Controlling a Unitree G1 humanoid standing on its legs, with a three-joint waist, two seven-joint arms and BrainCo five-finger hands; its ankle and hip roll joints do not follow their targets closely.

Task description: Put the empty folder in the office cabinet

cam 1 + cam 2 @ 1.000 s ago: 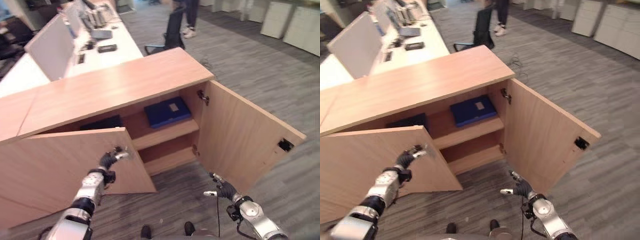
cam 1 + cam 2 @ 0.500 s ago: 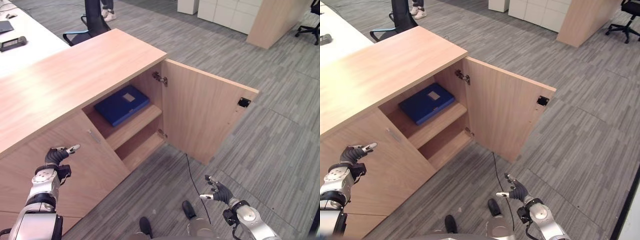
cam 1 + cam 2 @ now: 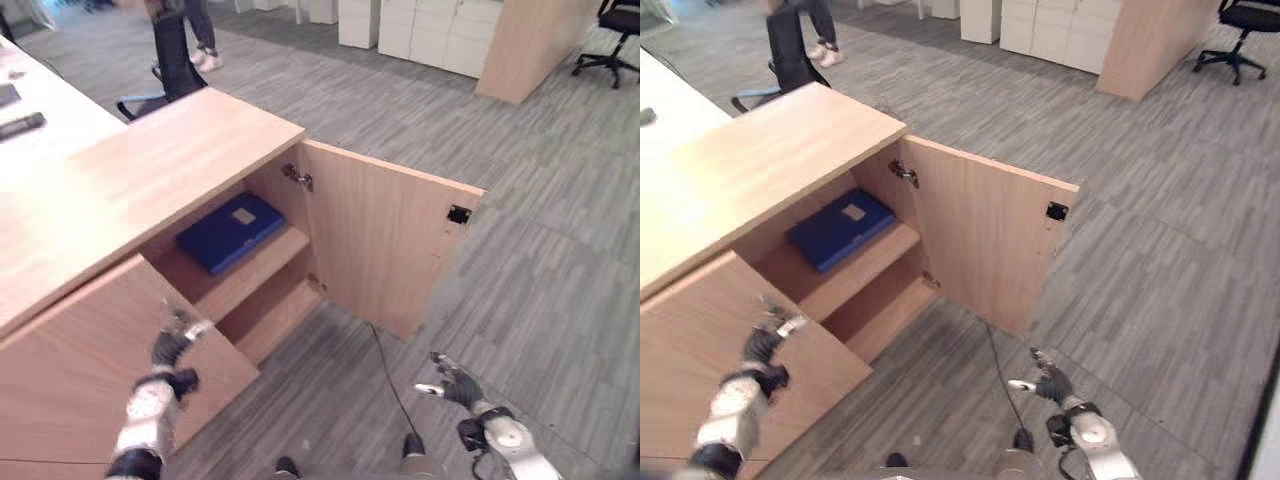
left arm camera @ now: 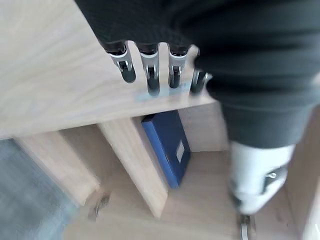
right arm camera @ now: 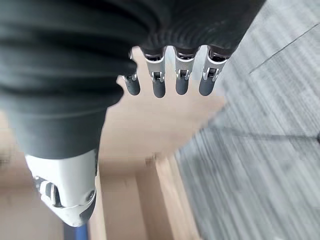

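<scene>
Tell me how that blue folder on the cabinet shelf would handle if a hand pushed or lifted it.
The blue folder lies flat on the upper shelf, so it will probably slide rather than tip or roll. Its straight edges and even slab shape suggest a stiff cover, unlikely to flop. It looks thin, so probably light, though its contents cannot be seen.

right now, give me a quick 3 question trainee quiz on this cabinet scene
1. True or false: the blue folder lies on the cabinet's upper shelf.
2. Which door stands wide open? A) left door B) right door
3. Is either the left hand or the right hand holding anything?

Key: 1 true; 2 B; 3 no, both are open and empty.
</scene>
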